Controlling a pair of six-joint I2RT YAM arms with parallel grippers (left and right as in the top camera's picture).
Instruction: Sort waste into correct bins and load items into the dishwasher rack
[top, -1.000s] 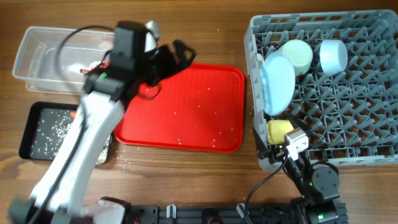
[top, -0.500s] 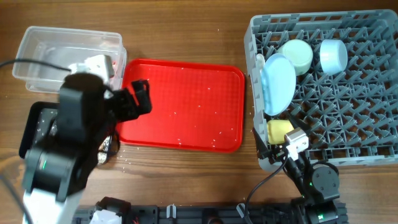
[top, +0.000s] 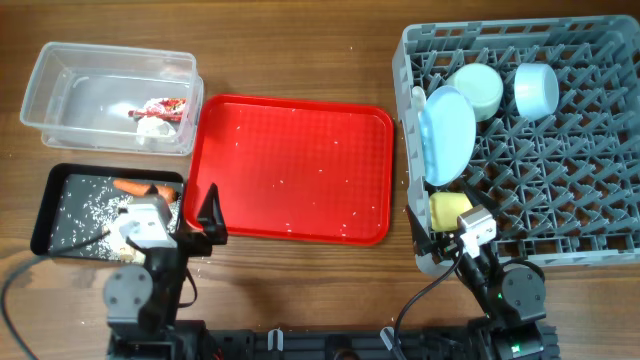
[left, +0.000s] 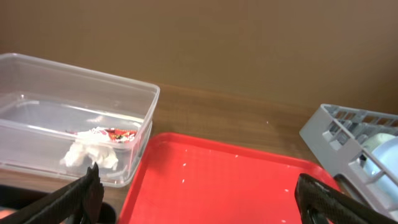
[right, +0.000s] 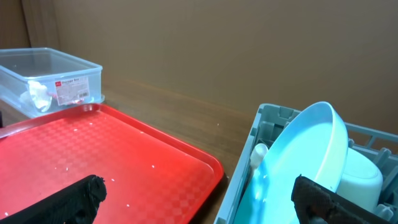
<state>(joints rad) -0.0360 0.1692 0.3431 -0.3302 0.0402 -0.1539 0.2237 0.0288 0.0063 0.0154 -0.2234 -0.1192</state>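
Note:
The clear tub (top: 60, 95) at the far left holds the red snack wrapper (top: 166, 105) and the white tissue (top: 151, 126); both also show in the left wrist view (left: 115, 133). The black tray (top: 55, 205) holds the carrot (top: 133, 186) and crumbs (top: 90, 210). The grey rack (top: 560, 190) holds the light blue plate (top: 446, 133) on edge, the mint bowl (top: 478, 88), the light blue bowl (top: 536, 88) and the yellow cup (top: 449, 209). My left gripper (left: 199, 186) is open and empty, high over the red tray's near left corner. My right gripper (right: 199, 190) is open and empty beside the rack's near left corner.
The flat red serving tray (top: 295, 170) lies in the middle with a few white crumbs on it. A small white piece (right: 257, 153), perhaps the spoon, sits in the rack beside the plate. Bare wood lies beyond the tray.
My left arm has drawn back from over the tub and tray corner to the red tray's near left corner, empty. The right arm has not moved.

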